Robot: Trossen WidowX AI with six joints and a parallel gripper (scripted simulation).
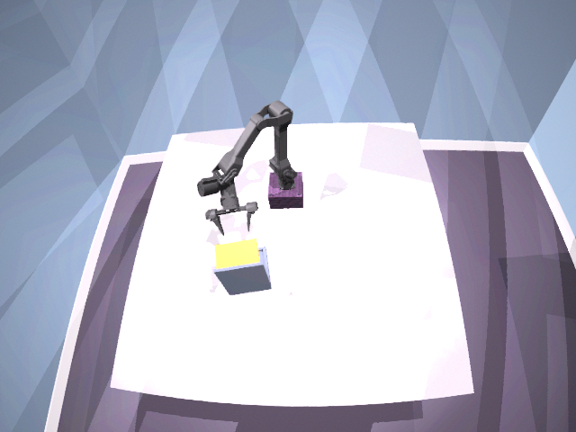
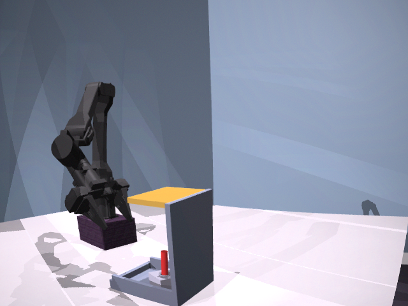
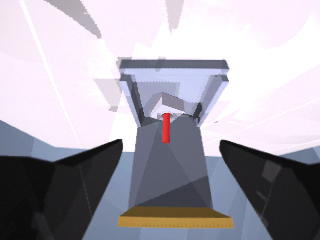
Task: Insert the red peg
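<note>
The red peg stands upright in the hole of the pale block inside the box. Its lower end is hidden in the hole; how deep it sits I cannot tell. The yellow roof sticks out from the back wall above it and hides peg and block from the top view. My gripper is open and empty, outside the box in front of its open side, its fingers apart and clear of peg and roof.
The box has low side walls and a low front lip; its tall back wall faces away from the arm. The arm's purple base block stands on the white table behind the gripper.
</note>
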